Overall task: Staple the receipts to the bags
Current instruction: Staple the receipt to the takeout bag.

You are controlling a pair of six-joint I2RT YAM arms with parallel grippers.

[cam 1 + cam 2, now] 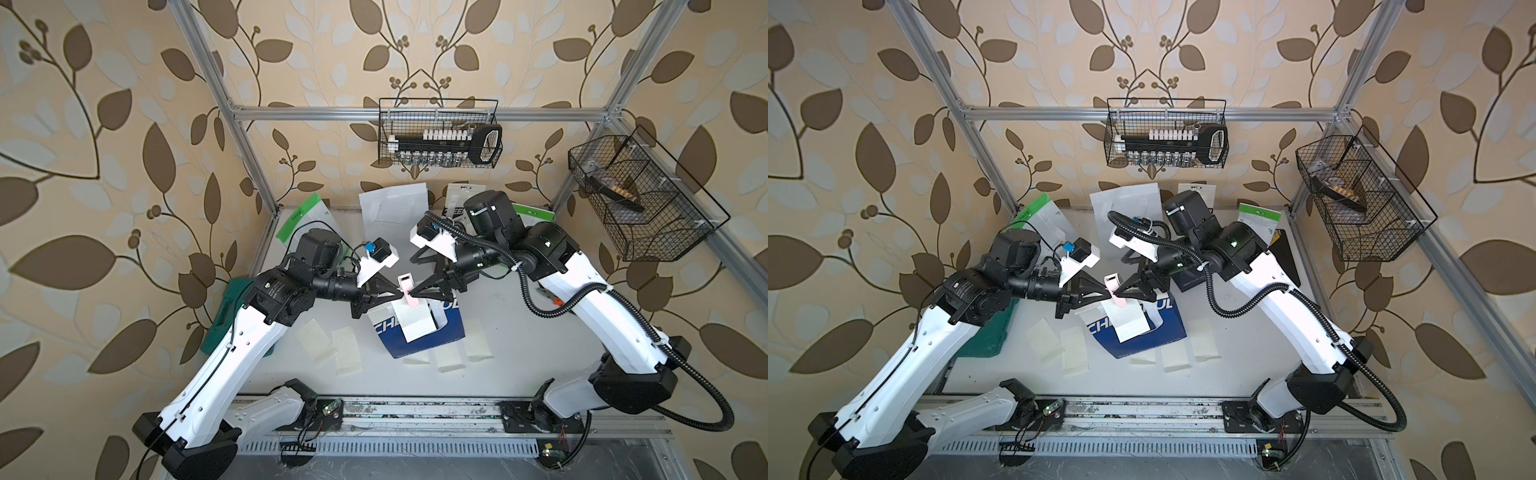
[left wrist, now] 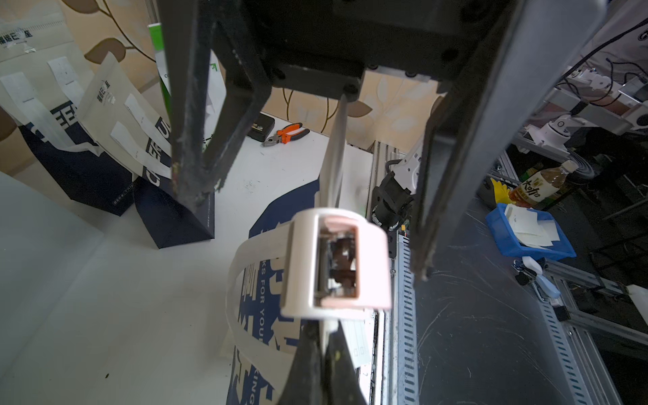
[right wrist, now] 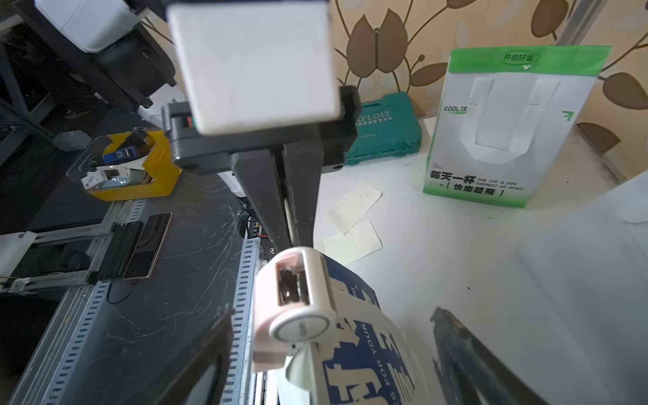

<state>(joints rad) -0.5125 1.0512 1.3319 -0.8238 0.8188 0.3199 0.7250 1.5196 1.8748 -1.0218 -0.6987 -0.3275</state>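
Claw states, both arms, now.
Left claw: closed, tips against the pink stapler; what it pinches cannot be told.
Right claw: open, jaws either side of the stapler, holding nothing.

Receipt (image 1: 417, 322) on navy bag (image 1: 432, 345)
The bag hangs above mid-table, print showing; loose receipts (image 1: 347, 351) lie flat around it.

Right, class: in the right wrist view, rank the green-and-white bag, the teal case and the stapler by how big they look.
1. green-and-white bag
2. stapler, unsure: it sits much nearer the camera
3. teal case, partly hidden behind the left pincer
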